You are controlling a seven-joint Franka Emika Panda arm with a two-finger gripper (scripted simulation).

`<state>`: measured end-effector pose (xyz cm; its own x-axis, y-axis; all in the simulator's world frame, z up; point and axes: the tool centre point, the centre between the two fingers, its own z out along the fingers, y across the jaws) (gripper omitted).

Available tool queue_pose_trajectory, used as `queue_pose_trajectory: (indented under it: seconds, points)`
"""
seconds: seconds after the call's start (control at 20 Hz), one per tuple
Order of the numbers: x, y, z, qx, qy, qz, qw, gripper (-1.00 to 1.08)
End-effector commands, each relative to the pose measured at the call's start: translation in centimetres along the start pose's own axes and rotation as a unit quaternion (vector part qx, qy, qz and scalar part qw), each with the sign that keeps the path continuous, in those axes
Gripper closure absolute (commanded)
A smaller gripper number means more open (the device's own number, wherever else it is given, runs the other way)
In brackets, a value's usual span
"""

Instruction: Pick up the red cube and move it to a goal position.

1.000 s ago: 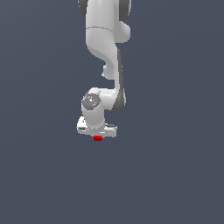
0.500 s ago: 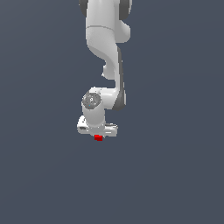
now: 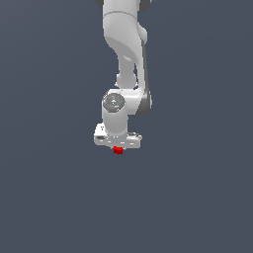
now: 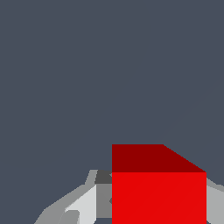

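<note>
The red cube (image 3: 117, 150) is tiny and bright red, and it sits right under the white hand of the arm in the exterior view. My gripper (image 3: 117, 148) is shut on it, with the cube poking out below the hand. In the wrist view the red cube (image 4: 158, 192) fills the space between the grey fingers (image 4: 103, 202), which touch its two sides. The gripper (image 4: 158, 205) holds it over the plain dark grey surface. No goal marker shows in either view.
The white arm (image 3: 123, 44) comes down from the top of the exterior view. A uniform dark grey ground (image 3: 197, 197) lies all around, with no other objects in view.
The hand with the red cube in it has shifted slightly up and toward the exterior view's right. The grip on the cube is unchanged.
</note>
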<state>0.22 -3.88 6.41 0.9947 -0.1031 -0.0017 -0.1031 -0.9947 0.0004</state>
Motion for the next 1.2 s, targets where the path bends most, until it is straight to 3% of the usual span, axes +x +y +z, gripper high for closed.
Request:
queue_pose_trajectory:
  seconds: [0.0, 0.65, 1.15]
  points:
    - [-0.4, -1.6, -1.9, 0.0, 0.001, 0.0, 1.0, 1.08]
    - [-2.5, -9.8, -11.6, 0.0, 0.001, -0.001, 1.0, 1.08]
    - [-2.6, -11.0, -13.0, 0.0, 0.001, -0.001, 1.0, 1.08]
